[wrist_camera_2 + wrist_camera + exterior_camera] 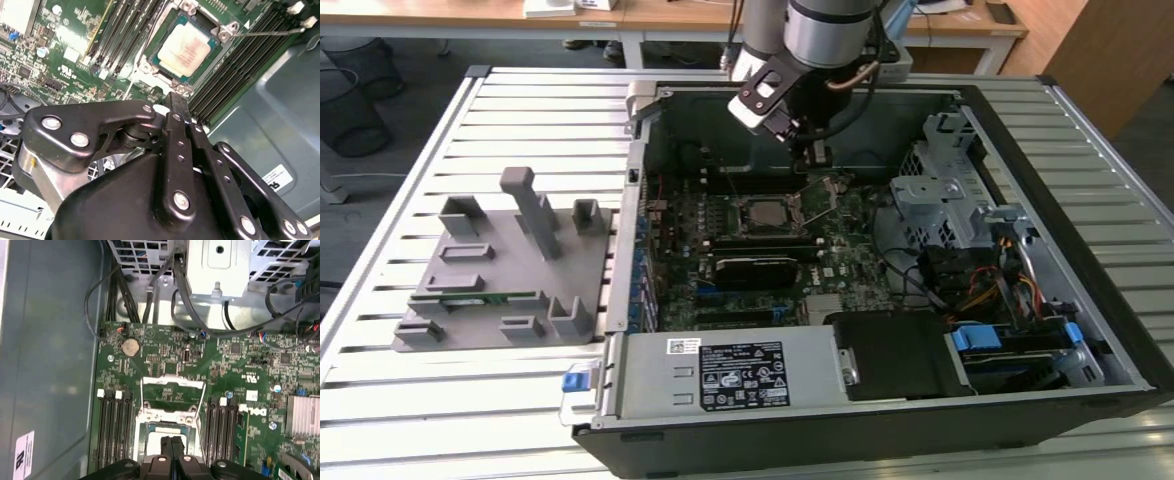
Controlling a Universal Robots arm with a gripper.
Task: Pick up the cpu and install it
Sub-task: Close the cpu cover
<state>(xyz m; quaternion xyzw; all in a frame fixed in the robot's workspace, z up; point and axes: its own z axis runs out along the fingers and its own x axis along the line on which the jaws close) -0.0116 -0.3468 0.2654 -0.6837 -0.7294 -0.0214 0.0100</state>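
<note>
Gripper [172, 440], its fingers pressed together on nothing, hangs just above the socket [221, 33] where the cpu [185, 47] already lies seated, so pickup and placing look done, while the load plate [172, 383] stands raised, apparently unlatched.

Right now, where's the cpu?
In the second wrist view the cpu lies in the socket, between the memory slots, just beyond the gripper.
</note>
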